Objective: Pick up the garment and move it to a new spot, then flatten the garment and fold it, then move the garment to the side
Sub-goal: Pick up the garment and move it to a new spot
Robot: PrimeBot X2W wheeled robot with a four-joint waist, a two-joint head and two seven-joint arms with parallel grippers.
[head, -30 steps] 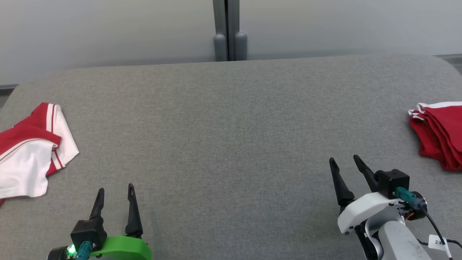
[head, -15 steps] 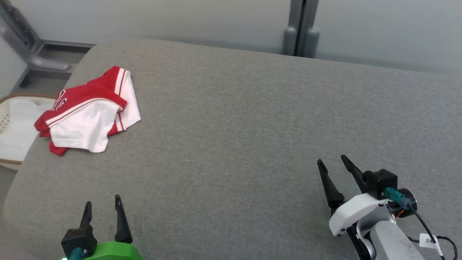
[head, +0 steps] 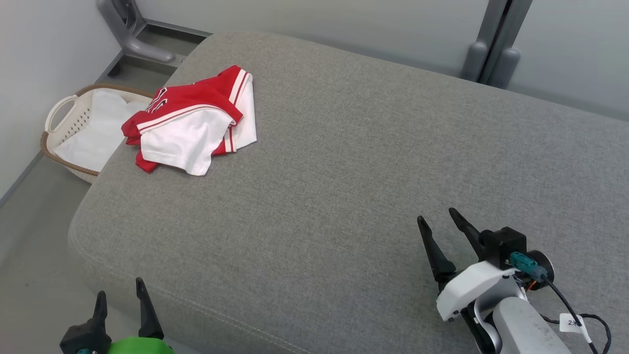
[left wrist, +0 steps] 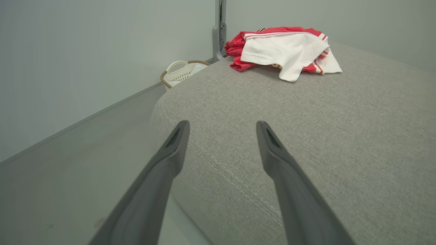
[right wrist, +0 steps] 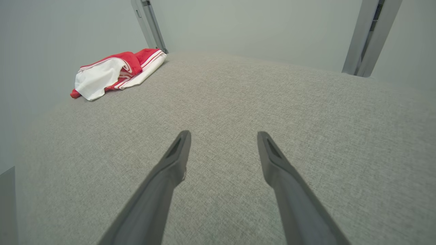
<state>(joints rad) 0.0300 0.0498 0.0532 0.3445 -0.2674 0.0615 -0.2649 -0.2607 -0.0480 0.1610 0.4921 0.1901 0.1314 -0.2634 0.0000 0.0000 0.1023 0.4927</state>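
One crumpled red-and-white fabric garment (head: 191, 125) is lying in a heap at the far left corner of the broad padded grey fabric bench (head: 344, 196), with its white panel facing up and red striped trim peeking out around it.

Two hands are in play, and both are standing wide with nothing between their long dark fingers. The green-bodied left hand (head: 121, 290) is hanging off the bench's near left corner, out over the grey floor (head: 29, 255) and well apart from the garment. From its wrist camera, the left hand (left wrist: 222, 124) is pointing across that stitched corner, and the garment (left wrist: 286, 51) is sitting far ahead on the bench (left wrist: 340, 136).

The white-shelled right hand (head: 436, 216) is poised over the near right part of the bench, fingers angling up and slightly left. Its own camera is showing the right hand (right wrist: 223, 133) splayed above the bare bench (right wrist: 238, 102), with the garment (right wrist: 112, 73) far off to the upper left.

One cream plastic laundry basket (head: 64, 123) with a brown rim is sitting on the floor just beside the bench's left end, near the garment. It is holding white cloth (head: 98, 130), and the left wrist view is catching that basket (left wrist: 178, 69) too.
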